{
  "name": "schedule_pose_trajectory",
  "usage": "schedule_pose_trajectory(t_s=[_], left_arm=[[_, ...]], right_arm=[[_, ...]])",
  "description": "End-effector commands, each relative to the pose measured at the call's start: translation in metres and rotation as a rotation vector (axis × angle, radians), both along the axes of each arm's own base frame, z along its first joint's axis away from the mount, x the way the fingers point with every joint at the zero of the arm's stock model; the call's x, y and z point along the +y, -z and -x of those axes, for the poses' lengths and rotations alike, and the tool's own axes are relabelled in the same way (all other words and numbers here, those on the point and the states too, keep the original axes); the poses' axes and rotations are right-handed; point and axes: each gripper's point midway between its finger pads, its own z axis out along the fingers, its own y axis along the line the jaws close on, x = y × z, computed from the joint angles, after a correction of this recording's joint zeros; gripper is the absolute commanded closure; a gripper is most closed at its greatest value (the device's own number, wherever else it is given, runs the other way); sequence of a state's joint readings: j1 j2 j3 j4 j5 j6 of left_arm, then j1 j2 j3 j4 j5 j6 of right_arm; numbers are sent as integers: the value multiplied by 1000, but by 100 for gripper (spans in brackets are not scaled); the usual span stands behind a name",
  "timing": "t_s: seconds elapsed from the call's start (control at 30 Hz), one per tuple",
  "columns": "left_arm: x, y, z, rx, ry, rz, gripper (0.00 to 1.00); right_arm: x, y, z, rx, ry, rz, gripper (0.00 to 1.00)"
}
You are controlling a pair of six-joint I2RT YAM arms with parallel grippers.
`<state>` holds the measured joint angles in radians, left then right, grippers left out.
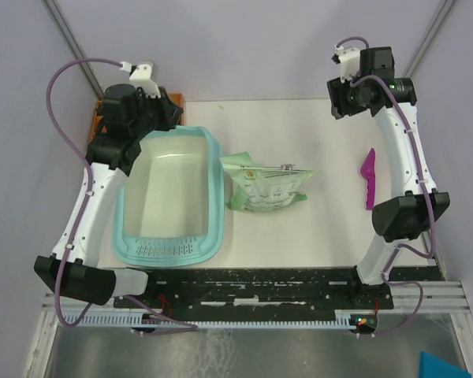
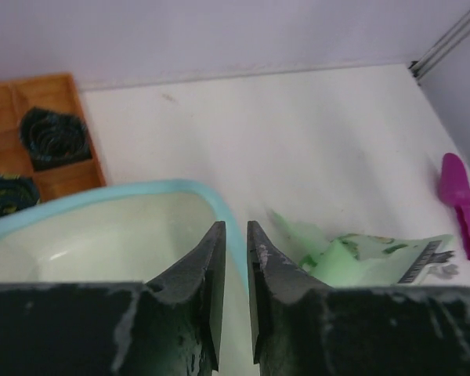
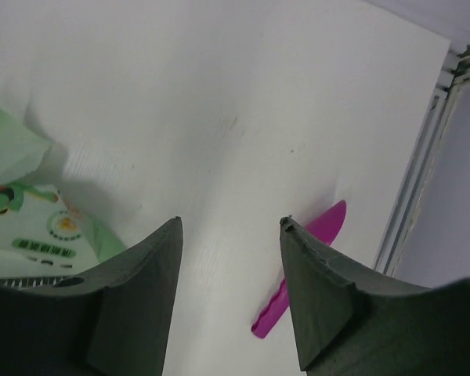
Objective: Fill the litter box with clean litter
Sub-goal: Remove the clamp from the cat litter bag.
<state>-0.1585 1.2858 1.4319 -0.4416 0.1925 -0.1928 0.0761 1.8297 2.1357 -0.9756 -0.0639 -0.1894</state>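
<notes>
The litter box (image 1: 214, 197) is a light-teal tray on the left of the table, its grate strip at the near end, its floor bare. Clean litter is out of view. My left gripper (image 1: 172, 114) hovers over the box's far corner. In the left wrist view the left gripper (image 2: 235, 227) has its jaws a narrow slit apart with nothing between them, and the box's rim (image 2: 102, 196) lies below. My right gripper (image 1: 340, 98) is raised at the back right. The right gripper (image 3: 231, 221) is about half open and empty above bare table.
A pale green printed bag (image 1: 264, 185) lies flat just right of the box, also seen as the bag (image 2: 360, 254) and the bag (image 3: 31, 227). A magenta scoop (image 1: 370, 177) lies at the right edge. An orange tray (image 1: 94, 126) sits behind the left arm.
</notes>
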Motion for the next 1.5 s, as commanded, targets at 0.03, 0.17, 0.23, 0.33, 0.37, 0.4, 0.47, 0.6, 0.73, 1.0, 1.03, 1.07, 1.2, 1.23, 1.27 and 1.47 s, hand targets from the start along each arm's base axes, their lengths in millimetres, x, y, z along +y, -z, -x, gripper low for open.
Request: schedule_pose_trajectory(t_s=[0.03,0.17,0.23,0.33,0.37,0.4,0.47,0.6,0.73,1.0,1.03,1.07,1.2,1.23,1.27,1.47], left_arm=[[-68,-66,6,-157,152,-66,77],[-113,-87,24,-246,264,-127,50],[-131,-83,37,-248,360,-144,26],[-156,-65,63,-231,525,-118,5],[-161,-58,70,-223,550,-90,3],[-164,-53,74,-223,556,-50,2],[-165,-43,82,-233,546,4,1],[-146,-2,87,-176,471,-140,35],[-136,22,91,-172,491,-313,81],[-171,50,83,-191,584,-479,16],[-173,56,82,-192,593,-501,15],[-175,60,79,-191,594,-519,14],[-172,72,68,-168,523,-546,14],[-168,74,64,-157,477,-542,14],[-162,73,59,-150,417,-528,15],[-132,61,40,-80,104,-431,39]], right_arm=[[4,17,75,233,-33,19,37],[11,14,100,277,-39,-33,34],[14,12,110,249,-58,-47,37],[13,3,121,160,-66,-49,42],[13,-1,126,151,-71,-48,43],[14,-4,131,146,-82,-50,44],[19,-11,140,147,-125,-67,45],[38,-17,155,149,-244,-124,49],[55,-11,164,141,-398,-131,73],[56,-4,158,103,-491,-34,28],[54,-2,160,113,-496,-17,21],[52,-1,162,115,-499,-2,20],[47,12,174,80,-555,65,59],[44,18,175,71,-540,80,70],[38,20,173,51,-496,97,83],[2,31,148,58,-132,98,68]])
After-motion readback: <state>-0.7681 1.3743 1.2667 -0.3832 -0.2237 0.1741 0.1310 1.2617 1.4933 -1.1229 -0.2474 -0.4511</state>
